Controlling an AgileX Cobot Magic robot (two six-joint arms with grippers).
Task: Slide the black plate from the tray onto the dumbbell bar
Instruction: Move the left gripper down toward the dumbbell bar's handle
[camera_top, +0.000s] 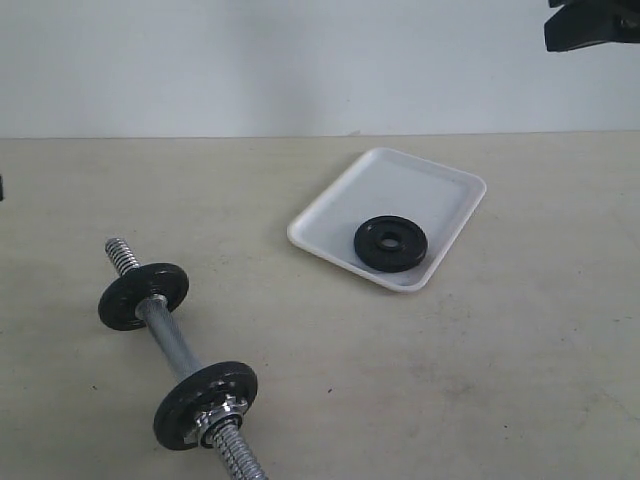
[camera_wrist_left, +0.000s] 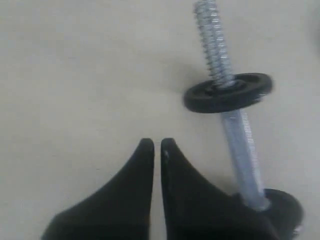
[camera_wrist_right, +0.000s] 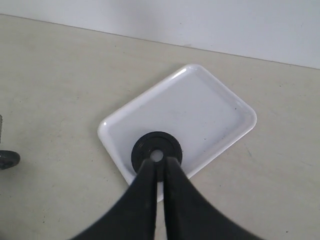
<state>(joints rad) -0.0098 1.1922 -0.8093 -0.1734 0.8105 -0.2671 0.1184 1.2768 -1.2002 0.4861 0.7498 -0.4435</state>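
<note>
The black plate (camera_top: 390, 243) lies flat in the near corner of the white tray (camera_top: 410, 185), its hole facing up. To the left, the dumbbell bar (camera_top: 170, 335) rests on the table, carrying a bare black disc (camera_top: 143, 295) and another disc with a silver star nut (camera_top: 220, 408). High above the table at the far right hangs my right gripper (camera_top: 585, 28). Its wrist view shows this gripper (camera_wrist_right: 160, 163) shut and empty, looking down on the plate (camera_wrist_right: 150, 142) and tray (camera_wrist_right: 200, 110). My left gripper (camera_wrist_left: 157, 146) is shut and empty, beside the bar (camera_wrist_left: 240, 145).
The beige table (camera_top: 500, 380) runs back to a plain white wall (camera_top: 300, 60). The bar's threaded end (camera_top: 122, 254) points toward the back left. Nothing else stands on the table.
</note>
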